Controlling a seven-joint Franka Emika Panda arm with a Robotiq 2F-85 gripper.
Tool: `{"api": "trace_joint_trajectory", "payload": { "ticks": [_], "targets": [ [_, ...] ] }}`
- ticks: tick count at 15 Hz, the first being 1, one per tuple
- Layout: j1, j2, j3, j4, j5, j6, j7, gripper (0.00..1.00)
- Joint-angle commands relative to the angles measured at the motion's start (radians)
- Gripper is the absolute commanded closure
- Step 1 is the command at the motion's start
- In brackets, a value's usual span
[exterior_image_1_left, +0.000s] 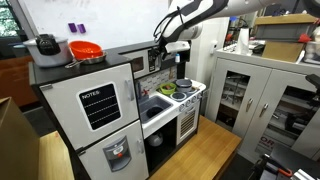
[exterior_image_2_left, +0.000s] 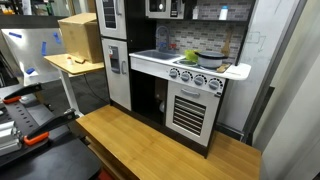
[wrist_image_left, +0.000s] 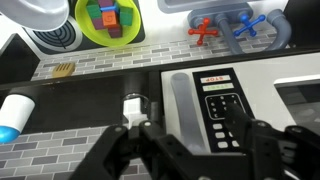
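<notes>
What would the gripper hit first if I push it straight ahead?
Probably the microwave door handle, which lies between the spread fingers of the gripper in the wrist view; depth is hard to judge.

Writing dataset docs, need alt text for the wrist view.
Two dark fingers, spread apart, frame a toy microwave's grey door handle and keypad. Beyond them are a green bowl of coloured blocks, a red tap handle, a blue tap handle and a stove burner.

Bowl (exterior_image_2_left: 190, 58) on the stove (exterior_image_2_left: 212, 67) beside the sink (exterior_image_2_left: 150, 53), microwave (exterior_image_2_left: 165, 8) above them
</notes>
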Motion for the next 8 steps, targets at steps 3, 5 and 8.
{"api": "trace_joint_trajectory", "payload": {
  "ticks": [3, 5, 8],
  "targets": [
    [-0.032, 0.019, 0.037, 0.043, 0.035, -0.035, -0.061, 0.74],
    [-0.035, 0.017, 0.039, 0.040, 0.035, -0.035, -0.067, 0.88],
    [-0.035, 0.007, 0.030, 0.021, 0.023, -0.035, -0.077, 0.96]
  ]
}}
